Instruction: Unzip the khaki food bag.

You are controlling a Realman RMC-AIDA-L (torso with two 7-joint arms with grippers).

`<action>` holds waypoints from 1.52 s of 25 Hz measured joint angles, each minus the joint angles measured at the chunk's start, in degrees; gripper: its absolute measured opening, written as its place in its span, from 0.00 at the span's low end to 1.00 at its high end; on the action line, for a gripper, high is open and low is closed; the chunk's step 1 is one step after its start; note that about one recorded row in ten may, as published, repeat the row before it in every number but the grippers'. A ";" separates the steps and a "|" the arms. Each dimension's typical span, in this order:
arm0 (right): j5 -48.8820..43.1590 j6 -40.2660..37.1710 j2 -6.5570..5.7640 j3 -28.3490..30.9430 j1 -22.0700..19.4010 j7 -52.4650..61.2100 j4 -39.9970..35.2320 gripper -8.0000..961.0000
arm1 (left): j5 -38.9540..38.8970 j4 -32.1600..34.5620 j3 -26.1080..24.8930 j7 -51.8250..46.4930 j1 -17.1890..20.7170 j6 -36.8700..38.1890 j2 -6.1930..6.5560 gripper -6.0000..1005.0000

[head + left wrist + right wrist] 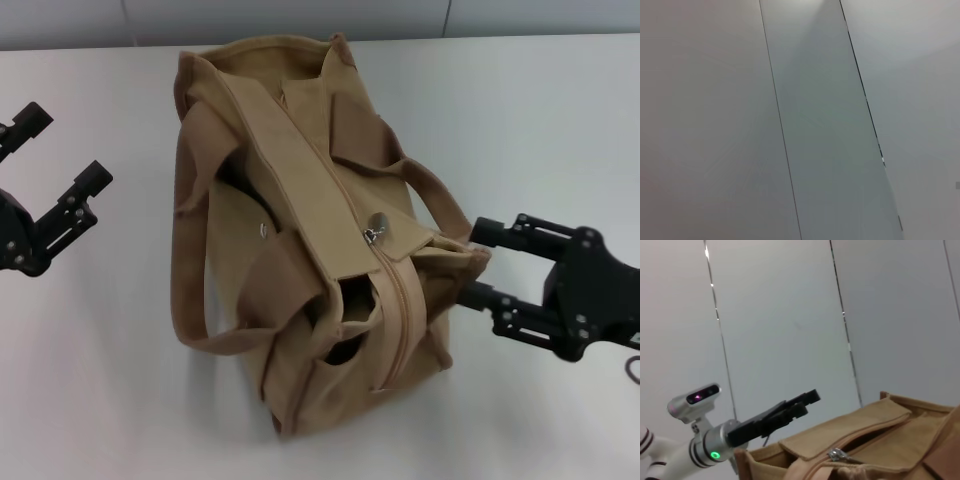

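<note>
White matte desk (540, 120) is carrying everything, with bare open room on both sides of the load and in front. Pale grey panelled wall (780, 315) with thin dark seams is filling the background in both wrist views; the left wrist view is showing only that wall.

Large soft tan canvas khaki food bag (300, 190) is lying mid-desk, long axis running from the far edge toward the near right. Its far end is sitting close to the desk's back edge; its near end is leaving free desk below. Wide tan webbing handle (190, 270) is looping out on the left side, a second handle (425, 185) is arching on the right. Top zipper line (400, 320) is running along the near half, looking closed there, with a metal zipper pull (372, 236) sitting just beside a round silver snap (379, 223) on the flap corner. A smaller silver stud (262, 230) is showing on the left side panel.

Black right gripper (478, 262) is sitting at the bag's near-right end, jaws spread wide, tips touching or just beside the fabric; contact is not clear, and nothing is gripped.

Black left gripper (62, 150) is hanging over bare desk at the left edge, well apart from the bag, jaws wide open and empty. It is also showing in the right wrist view (790, 412) beyond the bag.
</note>
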 joint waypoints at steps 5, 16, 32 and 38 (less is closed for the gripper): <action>0.37 2.92 -0.04 -2.49 3.38 0.45 4.26 0.64 | -0.02 0.00 -0.09 0.03 -0.20 -0.06 -0.07 0.71; 2.09 9.35 -0.55 -1.50 5.42 6.56 3.91 0.31 | 1.48 0.04 0.34 -0.01 -0.73 -0.29 0.00 0.71; -6.64 24.21 -2.62 -0.76 9.36 16.23 -10.58 0.16 | 11.18 3.77 1.18 -6.30 -2.37 0.30 0.06 0.71; -9.89 26.47 -3.02 2.27 12.22 16.04 -12.74 0.13 | 16.10 4.46 1.19 -8.18 -3.94 0.32 -1.25 0.71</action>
